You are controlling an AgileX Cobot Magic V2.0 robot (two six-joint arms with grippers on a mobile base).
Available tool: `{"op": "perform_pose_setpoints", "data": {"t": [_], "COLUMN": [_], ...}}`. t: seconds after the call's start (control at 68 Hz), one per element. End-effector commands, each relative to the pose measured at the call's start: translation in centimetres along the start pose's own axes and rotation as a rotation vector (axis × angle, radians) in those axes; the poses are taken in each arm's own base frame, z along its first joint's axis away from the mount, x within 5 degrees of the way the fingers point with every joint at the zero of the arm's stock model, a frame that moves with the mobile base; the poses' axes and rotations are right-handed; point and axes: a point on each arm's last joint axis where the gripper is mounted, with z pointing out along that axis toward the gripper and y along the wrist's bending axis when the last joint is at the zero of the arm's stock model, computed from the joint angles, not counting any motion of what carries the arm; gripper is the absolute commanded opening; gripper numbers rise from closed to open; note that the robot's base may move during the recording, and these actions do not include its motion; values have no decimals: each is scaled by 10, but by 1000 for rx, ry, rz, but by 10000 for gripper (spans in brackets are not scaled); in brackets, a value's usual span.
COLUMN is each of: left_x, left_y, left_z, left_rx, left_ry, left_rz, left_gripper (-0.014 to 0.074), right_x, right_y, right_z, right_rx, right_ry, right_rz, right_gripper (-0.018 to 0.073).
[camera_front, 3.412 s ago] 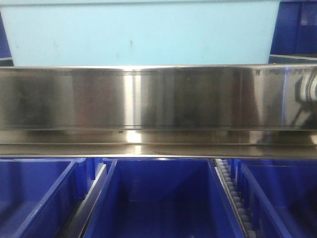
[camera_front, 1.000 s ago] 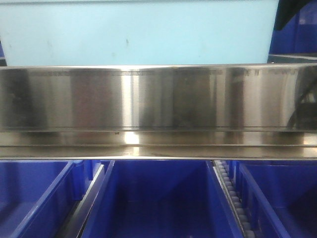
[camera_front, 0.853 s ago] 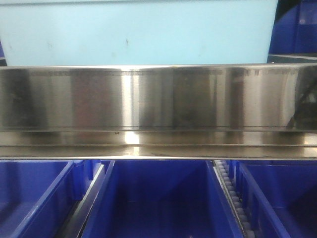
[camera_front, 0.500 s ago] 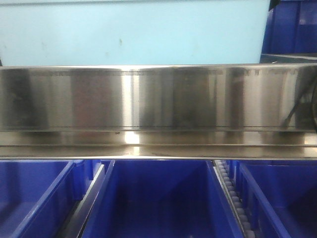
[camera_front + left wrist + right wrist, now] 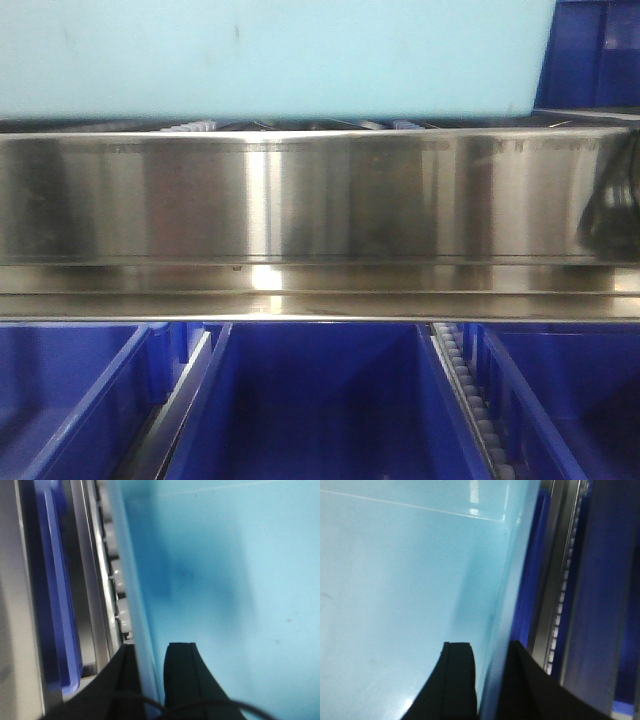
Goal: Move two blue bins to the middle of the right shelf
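The light blue bin [image 5: 280,60] fills the top of the front view, its long axis running left to right and its broad side facing the camera. Its lower edge sits just above the steel shelf rail [image 5: 320,210], with rollers [image 5: 190,127] showing in the gap. Dark blue bins [image 5: 320,400] line the bottom of the frame. The left gripper [image 5: 152,680] pinches the bin's wall at lower centre of its view - one finger on each face. The right gripper [image 5: 490,685] clamps the opposite wall likewise.

Bright vertical glare streaks the steel rail [image 5: 265,200]; both wrist views are soft, shadow mottling the pale bin [image 5: 240,555].
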Motion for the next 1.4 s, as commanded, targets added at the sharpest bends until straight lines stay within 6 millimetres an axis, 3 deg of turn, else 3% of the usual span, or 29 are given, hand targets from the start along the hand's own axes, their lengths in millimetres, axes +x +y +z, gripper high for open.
{"op": "perform_pose_setpoints", "data": {"t": [0.0,0.338,0.426,0.603,1.382], "left_x": [-1,0,0,-1,-4], "left_y": [-6,-19,-20,-20,-20], "left_z": [-33,-130,-143,-138,-136], "left_rx": [53,111,114,113,109], "left_ry": [-126,-437,-459,-426,-433], "left_rz": [-4,18,27,27,26], "left_gripper": [-111,-111,-111,-111,-111], "right_x": [-3,-14,-16,-18,-20], "right_y": [2,13,16,17,18], "right_z": [-30,-115,-132,-144,-144], "right_rx": [-6,-51,-60,-67,-70], "right_ry": [-108,-362,-409,-451,-468], "right_rz": [-31,-58,-64,-68,-68], "right_gripper": [-151,-151,-151,-151,-151]}}
